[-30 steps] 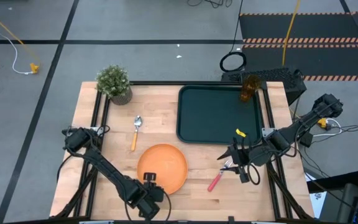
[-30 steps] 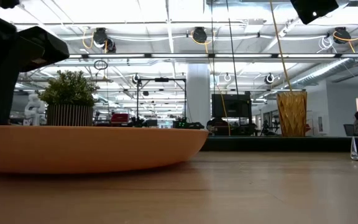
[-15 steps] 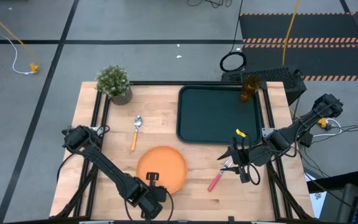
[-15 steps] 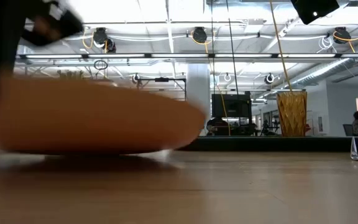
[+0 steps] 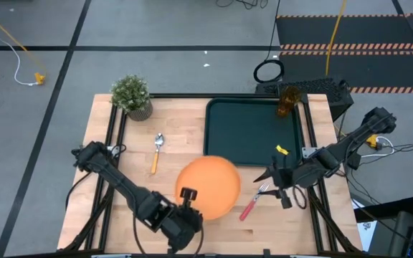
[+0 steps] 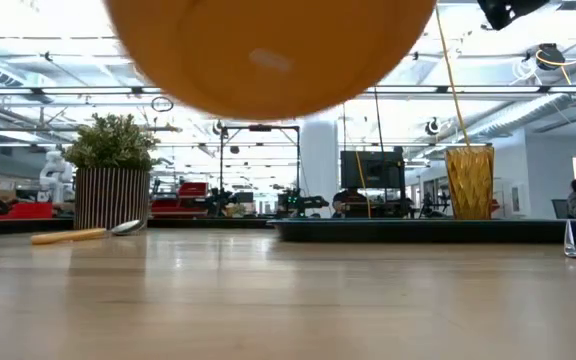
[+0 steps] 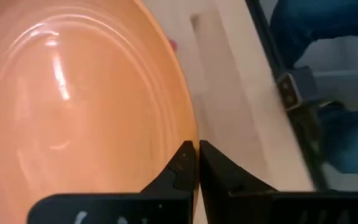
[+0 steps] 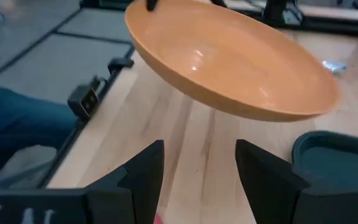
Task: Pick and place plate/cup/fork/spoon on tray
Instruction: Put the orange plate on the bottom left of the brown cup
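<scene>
The plate (image 5: 208, 188) hangs clear above the tabletop (image 5: 131, 147), just short of the tray's (image 5: 252, 132) near-left corner, its rim pinched by the left tool (image 5: 188, 195). The right tool (image 5: 269, 178) hovers with fingers spread, holding nothing, over the fork (image 5: 254, 201) beside the plate.

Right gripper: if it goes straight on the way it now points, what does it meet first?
Probably the plate, which the left gripper holds off the table. The open right gripper points at it, though it may pass beneath.
</scene>
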`<state>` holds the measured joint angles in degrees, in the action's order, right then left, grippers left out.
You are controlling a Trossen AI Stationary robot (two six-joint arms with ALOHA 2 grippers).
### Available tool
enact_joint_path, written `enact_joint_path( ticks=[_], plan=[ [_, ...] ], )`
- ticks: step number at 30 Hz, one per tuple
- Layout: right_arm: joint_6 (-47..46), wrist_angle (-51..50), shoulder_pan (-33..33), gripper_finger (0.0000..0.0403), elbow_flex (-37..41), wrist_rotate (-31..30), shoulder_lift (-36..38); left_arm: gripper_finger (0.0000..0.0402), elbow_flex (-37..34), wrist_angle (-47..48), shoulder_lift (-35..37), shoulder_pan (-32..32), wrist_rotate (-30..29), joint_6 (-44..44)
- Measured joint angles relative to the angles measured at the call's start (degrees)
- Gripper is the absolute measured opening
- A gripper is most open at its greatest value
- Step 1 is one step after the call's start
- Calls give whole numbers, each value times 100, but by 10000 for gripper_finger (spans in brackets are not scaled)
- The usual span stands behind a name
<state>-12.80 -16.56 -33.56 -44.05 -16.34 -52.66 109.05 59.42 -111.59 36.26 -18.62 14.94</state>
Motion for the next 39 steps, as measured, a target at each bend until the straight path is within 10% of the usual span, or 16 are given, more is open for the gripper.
enact_joint_path(
  ticks=[16,39],
  plan=[
    [520,55,-168,192,0,-1113,1645,6,-17,-1348,-63,-1819,-92,-3302],
    [2273,248,-168,192,-2,-2161,2133,9,-165,-3219,-1603,-3645,1161,-4941]
  ],
)
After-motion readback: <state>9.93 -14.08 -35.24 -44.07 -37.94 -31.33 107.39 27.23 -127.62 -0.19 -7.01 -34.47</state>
